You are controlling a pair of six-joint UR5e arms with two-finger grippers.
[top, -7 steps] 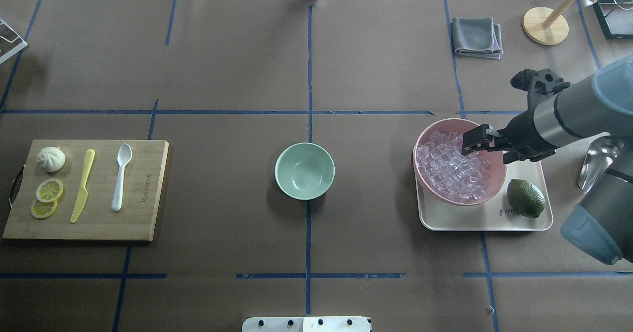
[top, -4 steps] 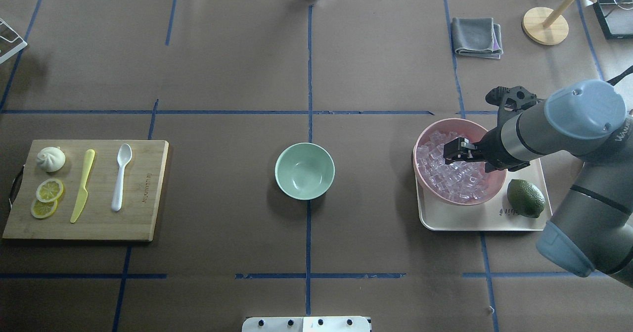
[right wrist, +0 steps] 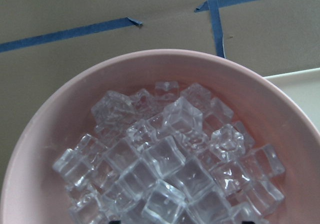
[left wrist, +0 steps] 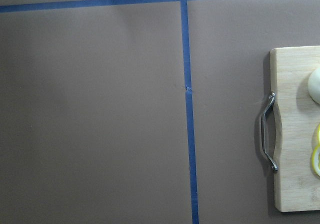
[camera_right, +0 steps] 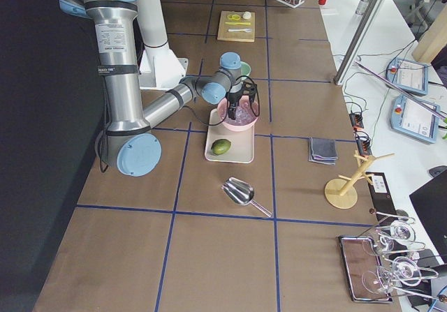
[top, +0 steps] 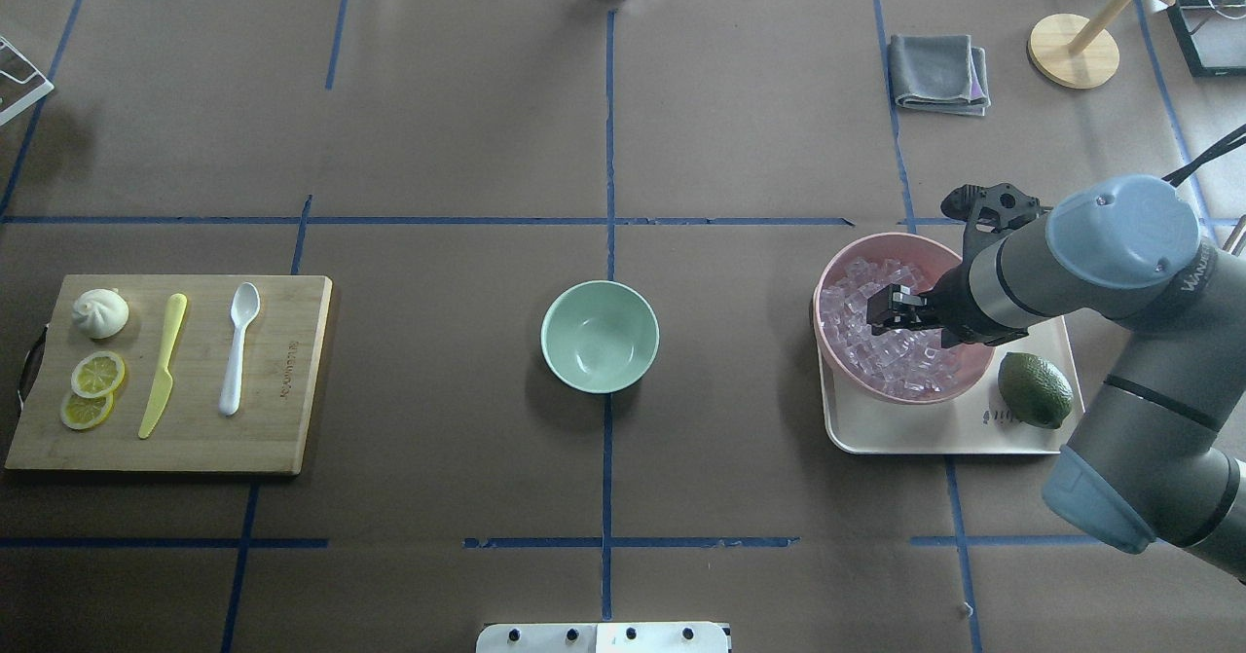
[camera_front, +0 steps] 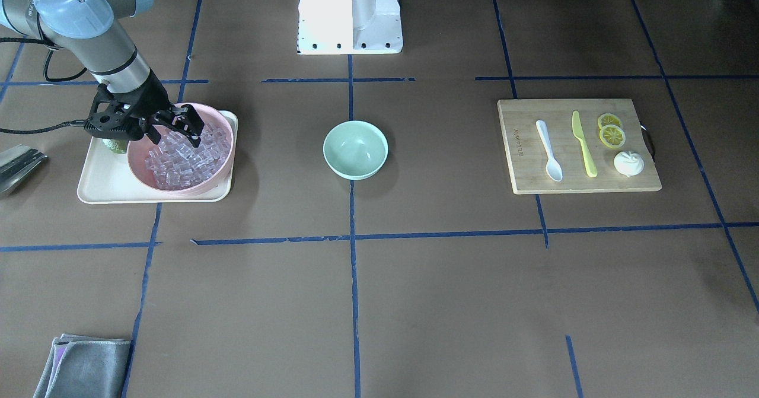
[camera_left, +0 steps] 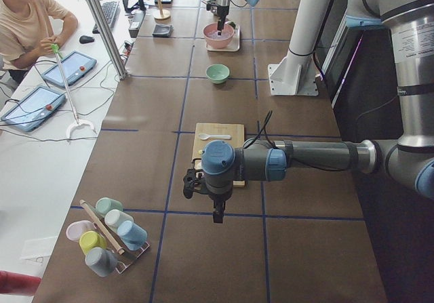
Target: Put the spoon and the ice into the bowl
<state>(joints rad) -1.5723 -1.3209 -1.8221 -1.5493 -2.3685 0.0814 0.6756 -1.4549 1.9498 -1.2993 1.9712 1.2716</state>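
Over the pink bowl, my right claw hung with its jaws spread wide and nothing between them. The tips were low at the top of the ice; whether they touched a cube was unclear. My wrist camera caught only two dark tips at the bottom edge, set far apart. My left claw pointed down off the board's end; how open it was, I cannot tell.

Writing: faint print on the board and a small mark on the tray, both too small to read.

Ice was clear, glassy cubes heaped in the smooth, round pink bowl, which sat on the cream rounded-corner tray beside a bumpy green avocado. The mint-green bowl, plain and glossy inside, sat mid-counter on brown paper with blue tape lines. The slim white plastic spoon lay on the wooden board beside a yellow plastic knife.
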